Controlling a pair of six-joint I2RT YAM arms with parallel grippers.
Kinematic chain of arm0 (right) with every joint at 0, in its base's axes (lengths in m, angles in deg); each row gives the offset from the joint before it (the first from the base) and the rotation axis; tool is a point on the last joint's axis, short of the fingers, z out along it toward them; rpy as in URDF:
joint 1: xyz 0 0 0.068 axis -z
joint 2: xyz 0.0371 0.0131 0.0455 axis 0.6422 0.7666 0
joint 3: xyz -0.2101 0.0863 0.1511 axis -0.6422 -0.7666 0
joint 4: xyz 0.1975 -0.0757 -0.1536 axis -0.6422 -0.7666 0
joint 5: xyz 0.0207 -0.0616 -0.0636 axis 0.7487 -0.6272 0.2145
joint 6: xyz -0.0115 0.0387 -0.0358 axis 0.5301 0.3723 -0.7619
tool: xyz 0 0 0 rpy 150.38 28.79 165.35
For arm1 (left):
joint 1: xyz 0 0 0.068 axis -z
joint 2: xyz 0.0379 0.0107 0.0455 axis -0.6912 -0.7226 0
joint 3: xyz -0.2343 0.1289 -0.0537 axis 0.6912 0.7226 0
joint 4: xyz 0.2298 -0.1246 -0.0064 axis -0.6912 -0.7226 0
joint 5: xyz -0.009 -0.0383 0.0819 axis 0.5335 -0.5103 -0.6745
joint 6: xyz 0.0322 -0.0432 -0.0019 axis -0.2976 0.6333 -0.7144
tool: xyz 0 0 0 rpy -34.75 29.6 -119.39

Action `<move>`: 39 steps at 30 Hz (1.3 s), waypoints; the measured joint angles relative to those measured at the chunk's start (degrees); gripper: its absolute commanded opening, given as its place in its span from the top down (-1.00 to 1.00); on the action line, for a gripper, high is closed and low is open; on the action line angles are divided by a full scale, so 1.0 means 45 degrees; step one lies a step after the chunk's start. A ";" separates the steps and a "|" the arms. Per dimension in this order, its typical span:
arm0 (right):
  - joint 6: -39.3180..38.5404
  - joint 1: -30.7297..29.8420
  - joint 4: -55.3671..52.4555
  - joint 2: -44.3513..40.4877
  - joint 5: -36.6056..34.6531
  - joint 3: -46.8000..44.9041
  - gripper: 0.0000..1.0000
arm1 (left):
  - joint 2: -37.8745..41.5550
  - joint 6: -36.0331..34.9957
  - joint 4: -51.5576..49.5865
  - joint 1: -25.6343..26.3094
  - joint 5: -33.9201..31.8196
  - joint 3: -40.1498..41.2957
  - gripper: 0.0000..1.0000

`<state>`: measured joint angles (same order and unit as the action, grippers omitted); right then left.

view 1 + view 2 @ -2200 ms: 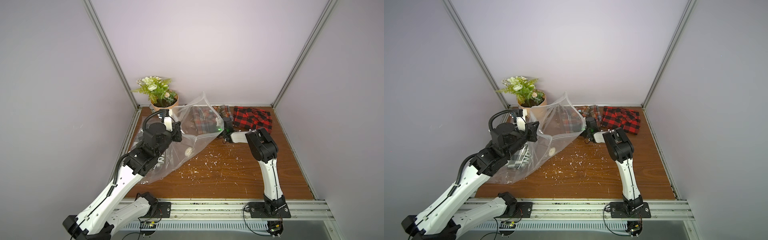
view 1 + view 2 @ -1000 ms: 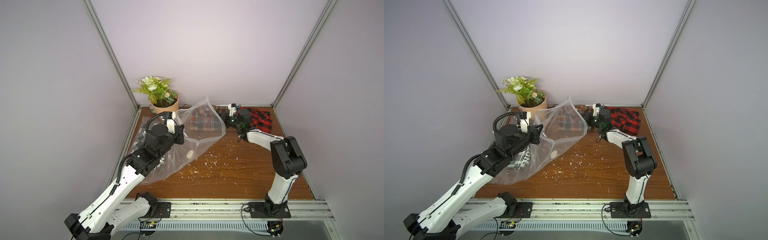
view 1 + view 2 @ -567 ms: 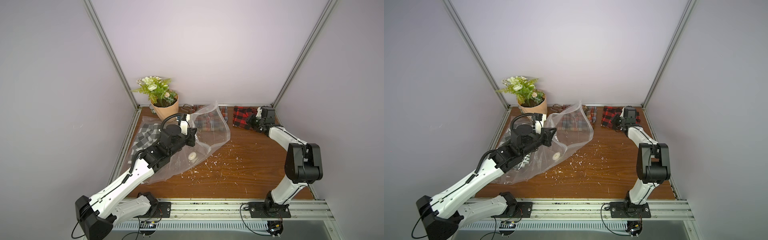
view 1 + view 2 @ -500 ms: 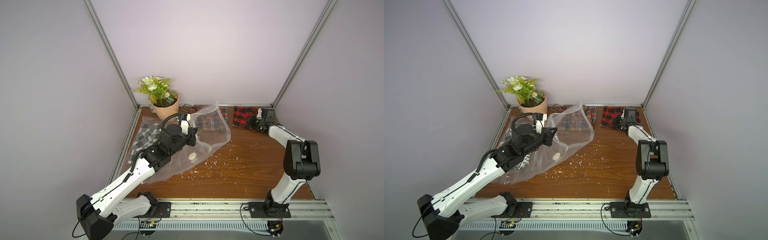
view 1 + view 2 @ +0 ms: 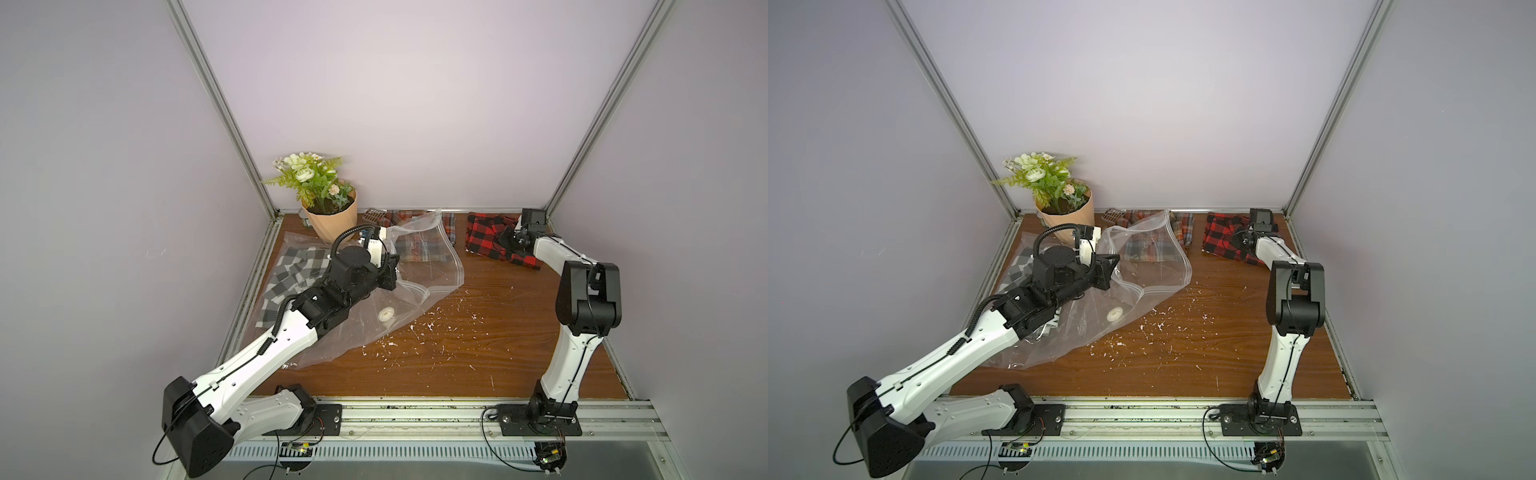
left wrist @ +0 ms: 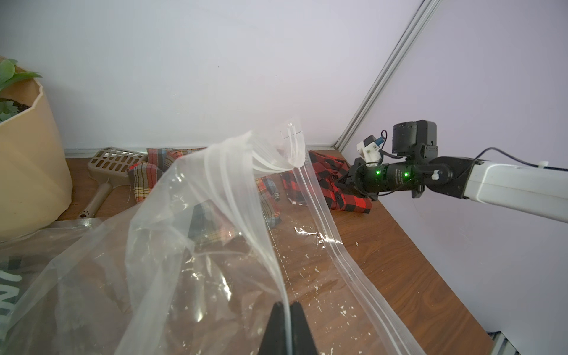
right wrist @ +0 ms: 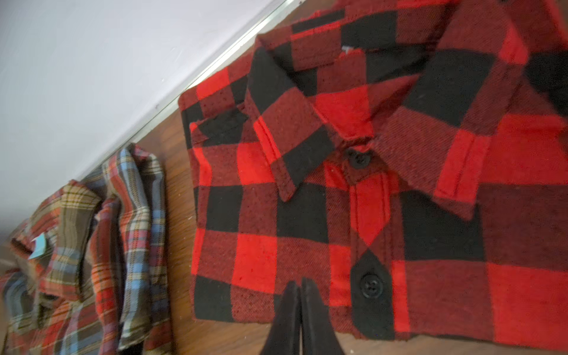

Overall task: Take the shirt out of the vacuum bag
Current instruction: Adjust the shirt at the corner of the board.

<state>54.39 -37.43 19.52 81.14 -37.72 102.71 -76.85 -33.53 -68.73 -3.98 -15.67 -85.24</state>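
Two tools: left tool [image 6: 287, 304] clenched on vacuum bag [image 6: 215, 215] lip; right tool [image 7: 296, 284] pinched shut, looks empty.
Red shirt [image 7: 338, 184]: on desk [image 5: 478, 353] right under right tool, outside bag.
Risk: right tips snag fabric when backing off; a left drag sweeps bag into plaid shirt [image 7: 92, 246].
Room: walls [image 5: 415, 104] close beside right tool; open desk between tools.

Lab test cell, plain walls [image 5: 395, 104], aluminium framing [image 5: 224, 112], wooden tabletop [image 5: 478, 361]
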 measured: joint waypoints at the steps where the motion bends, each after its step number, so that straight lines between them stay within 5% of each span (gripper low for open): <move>1: -0.0073 0.0029 -0.0107 0.0209 -0.0248 0.0389 0.88 | -0.0049 0.0000 0.0039 0.0000 0.0000 0.0000 0.99; 12: -0.0831 0.0209 -0.2220 0.4561 -0.1972 0.5450 0.93 | -0.0180 -0.0107 0.0146 0.0000 0.0000 0.0000 0.99; 26: -0.3007 0.0019 -0.3497 0.6329 -0.1423 0.8655 1.00 | -0.0165 -0.0141 0.0301 0.0000 0.0000 0.0194 0.99; 37: -0.3206 -0.0607 -0.2288 0.4920 -0.0981 0.6110 1.00 | -0.0165 -0.0126 0.0457 0.0000 0.0131 0.0335 0.99; 39: -0.3162 -0.0627 -0.2322 0.4473 -0.0806 0.5629 0.83 | -0.0180 -0.0102 0.0539 0.0000 0.0194 0.0355 0.99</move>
<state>40.16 -40.25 9.07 101.27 -41.35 128.04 -77.66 -33.99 -66.31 -3.98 -14.80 -83.65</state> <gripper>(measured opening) 0.049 0.057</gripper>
